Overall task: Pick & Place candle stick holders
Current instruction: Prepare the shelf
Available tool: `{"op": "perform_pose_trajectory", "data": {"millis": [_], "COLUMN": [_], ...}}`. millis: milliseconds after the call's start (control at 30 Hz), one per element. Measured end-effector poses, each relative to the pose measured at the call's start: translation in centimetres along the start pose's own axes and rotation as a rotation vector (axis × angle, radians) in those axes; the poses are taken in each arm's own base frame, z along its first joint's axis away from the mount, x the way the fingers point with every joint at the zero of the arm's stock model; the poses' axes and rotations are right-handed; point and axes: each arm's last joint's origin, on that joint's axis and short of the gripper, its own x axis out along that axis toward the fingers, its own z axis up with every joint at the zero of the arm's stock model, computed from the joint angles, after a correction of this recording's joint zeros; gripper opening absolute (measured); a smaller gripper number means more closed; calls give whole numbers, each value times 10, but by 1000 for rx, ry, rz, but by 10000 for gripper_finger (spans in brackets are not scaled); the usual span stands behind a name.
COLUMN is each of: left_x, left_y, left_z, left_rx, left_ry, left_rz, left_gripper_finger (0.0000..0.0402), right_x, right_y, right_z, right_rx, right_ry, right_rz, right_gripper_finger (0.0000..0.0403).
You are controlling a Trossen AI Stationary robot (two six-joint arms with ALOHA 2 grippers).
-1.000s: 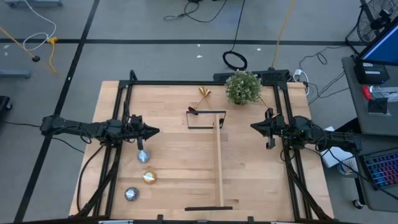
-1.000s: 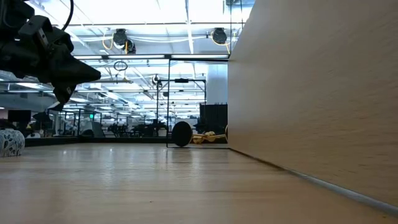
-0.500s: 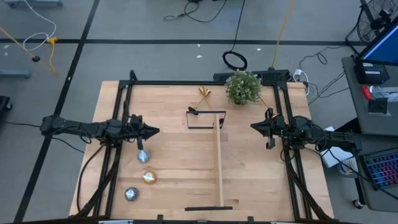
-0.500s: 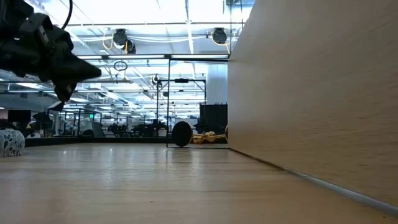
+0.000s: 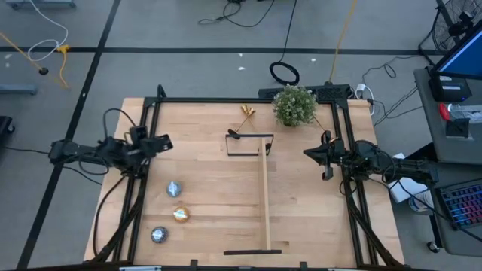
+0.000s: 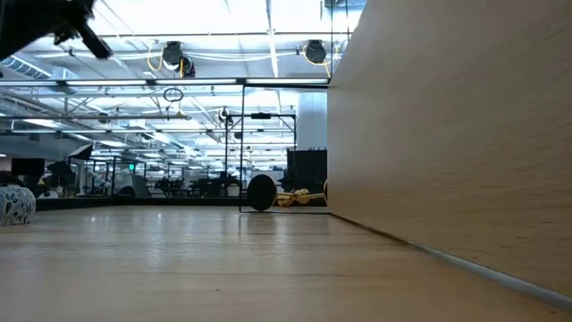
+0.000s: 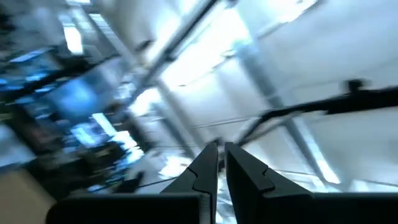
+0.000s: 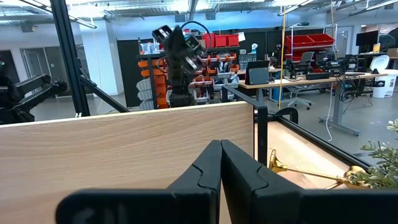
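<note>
We're pre-pick: left gripper (image 5: 165, 141) and right gripper (image 5: 308, 153) both pinched closed, empty, so next we reach for the candle stick holders (image 5: 247, 112) lying near the plant (image 5: 294, 105).

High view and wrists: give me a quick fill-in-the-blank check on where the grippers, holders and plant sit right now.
1. The candle stick holders lie on the table just to the picture's left of the green ____.
2. The fingers of the right gripper are ____.
3. The left gripper hangs over the table's ____ side.
4. The upright wooden divider stands between the two ____.

Missing words: plant; shut; left; arms
</note>
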Motion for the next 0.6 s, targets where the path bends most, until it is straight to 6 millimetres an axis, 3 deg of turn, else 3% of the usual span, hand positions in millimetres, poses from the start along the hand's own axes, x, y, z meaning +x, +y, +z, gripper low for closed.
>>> {"op": "perform_pose_trajectory", "data": {"millis": [100,300,600], "left_x": [0,0,0], "left_y": [-4,-2,-1], "left_z": [2,3,5], "left_rx": [2,-83,-75], "left_ry": [-10,-62,-132], "left_rz": [-47,-1,50], "left_gripper_finger": [33,33,33], "right_x": [0,0,0], "right_y": [0,0,0], "right_z": [0,0,0], "right_rx": [0,0,-1], "right_ry": [0,0,0], "right_rz": [0,0,0], "right_gripper_finger": [4,4,4]}}
